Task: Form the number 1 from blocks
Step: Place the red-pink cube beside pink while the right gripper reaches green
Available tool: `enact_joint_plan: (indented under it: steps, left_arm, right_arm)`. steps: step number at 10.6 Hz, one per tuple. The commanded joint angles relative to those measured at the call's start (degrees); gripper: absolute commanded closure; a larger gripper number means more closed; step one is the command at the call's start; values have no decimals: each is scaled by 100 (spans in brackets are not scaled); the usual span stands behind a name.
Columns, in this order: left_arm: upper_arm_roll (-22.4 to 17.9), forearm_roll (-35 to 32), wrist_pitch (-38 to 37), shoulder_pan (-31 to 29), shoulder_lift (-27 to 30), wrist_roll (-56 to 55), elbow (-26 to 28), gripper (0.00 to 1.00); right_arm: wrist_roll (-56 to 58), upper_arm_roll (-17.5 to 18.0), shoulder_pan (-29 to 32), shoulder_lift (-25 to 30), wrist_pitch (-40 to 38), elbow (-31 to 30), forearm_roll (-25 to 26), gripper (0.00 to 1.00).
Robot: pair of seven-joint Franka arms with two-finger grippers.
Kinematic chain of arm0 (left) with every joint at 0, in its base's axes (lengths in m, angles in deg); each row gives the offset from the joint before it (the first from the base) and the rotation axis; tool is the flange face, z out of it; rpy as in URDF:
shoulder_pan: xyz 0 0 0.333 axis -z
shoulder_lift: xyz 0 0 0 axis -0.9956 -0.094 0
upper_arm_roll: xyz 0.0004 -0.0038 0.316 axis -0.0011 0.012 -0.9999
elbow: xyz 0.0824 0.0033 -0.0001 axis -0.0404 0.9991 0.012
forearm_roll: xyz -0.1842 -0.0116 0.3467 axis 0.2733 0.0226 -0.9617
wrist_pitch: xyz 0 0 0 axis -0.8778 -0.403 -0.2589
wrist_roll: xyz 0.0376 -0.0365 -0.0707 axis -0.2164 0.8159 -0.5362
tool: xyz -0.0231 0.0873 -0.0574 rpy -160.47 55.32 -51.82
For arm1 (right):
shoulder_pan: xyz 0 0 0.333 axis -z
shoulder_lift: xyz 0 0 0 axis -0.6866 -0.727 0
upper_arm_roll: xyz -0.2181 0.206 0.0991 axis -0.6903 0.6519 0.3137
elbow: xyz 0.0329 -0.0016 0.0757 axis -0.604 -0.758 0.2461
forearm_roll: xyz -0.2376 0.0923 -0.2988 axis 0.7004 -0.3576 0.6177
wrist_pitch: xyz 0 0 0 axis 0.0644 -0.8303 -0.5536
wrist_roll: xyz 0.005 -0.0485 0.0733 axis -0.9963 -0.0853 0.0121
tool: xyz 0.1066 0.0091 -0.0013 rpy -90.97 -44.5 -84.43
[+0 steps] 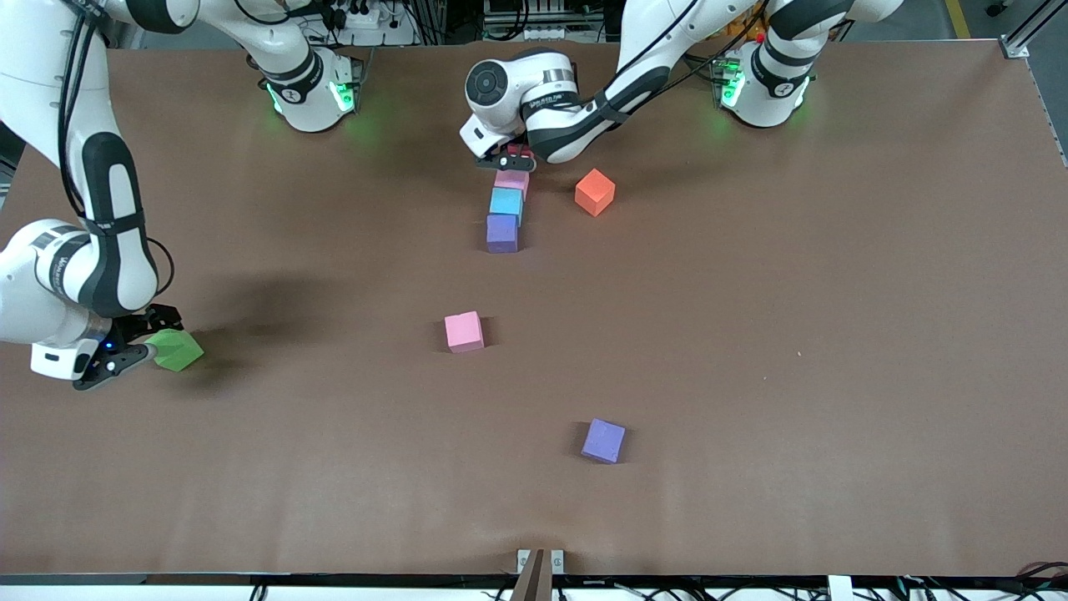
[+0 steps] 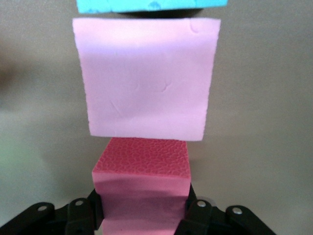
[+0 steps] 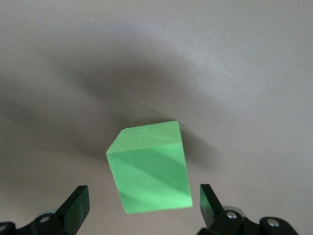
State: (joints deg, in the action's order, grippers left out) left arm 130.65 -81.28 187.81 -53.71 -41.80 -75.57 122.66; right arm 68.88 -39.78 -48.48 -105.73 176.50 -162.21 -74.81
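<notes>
Three blocks lie in a line: light pink [image 1: 511,179], sky blue [image 1: 506,202], then purple [image 1: 501,233] nearest the front camera. My left gripper [image 1: 509,159] is shut on a crimson block [image 1: 519,152] at the line's robot end. In the left wrist view the crimson block [image 2: 142,181] sits in the left gripper [image 2: 144,211], right against the light pink block [image 2: 146,81], with the sky blue block [image 2: 151,5] after it. My right gripper [image 1: 143,342] is open at the green block [image 1: 177,351]. That green block [image 3: 151,169] lies skewed between the right gripper's [image 3: 144,205] fingertips, touched by neither.
An orange block [image 1: 594,191] sits beside the line, toward the left arm's end. A loose pink block [image 1: 464,331] lies mid-table. A second purple block [image 1: 603,440] lies nearer the front camera. The table is brown [image 1: 793,334].
</notes>
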Motion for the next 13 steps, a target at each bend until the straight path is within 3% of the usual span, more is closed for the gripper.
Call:
enact_joint_plan:
  steps: [1, 3, 5, 7, 8, 10, 11, 12, 13]
  left_arm:
    - [-233, 80, -57, 197, -31, 191, -160, 100]
    - [-259, 89, -57, 232, -84, 182, -213, 100]
    - [-277, 71, -57, 233, -93, 191, -274, 100]
    - [-478, 89, -57, 355, -137, 191, -379, 100]
    - [-575, 80, -57, 382, -154, 182, -441, 100]
    - [-611, 89, -57, 487, -172, 164, -503, 100]
    - [-750, 80, -57, 766, -189, 95, -503, 47]
    - [-1021, 54, -57, 1117, -172, -106, -512, 0]
    - [-1215, 62, -57, 1268, -154, -361, -564, 0]
  right_arm:
    - [363, 138, 169, -219, 201, 161, -91, 0]
    - [574, 242, 274, -315, 386, 152, -91, 5]
    - [645, 549, 554, -360, 518, 152, -83, 47]
    - [611, 595, 486, -299, 467, 178, -83, 92]
    - [550, 603, 442, -229, 396, 213, -83, 100]
    - [139, 612, 301, 8, -181, 371, -91, 100]
    - [-264, 612, 135, 105, -593, 485, -91, 100]
    - [-704, 612, -32, 167, -780, 564, -91, 100]
    - [-1160, 612, -259, 237, -843, 556, -91, 100]
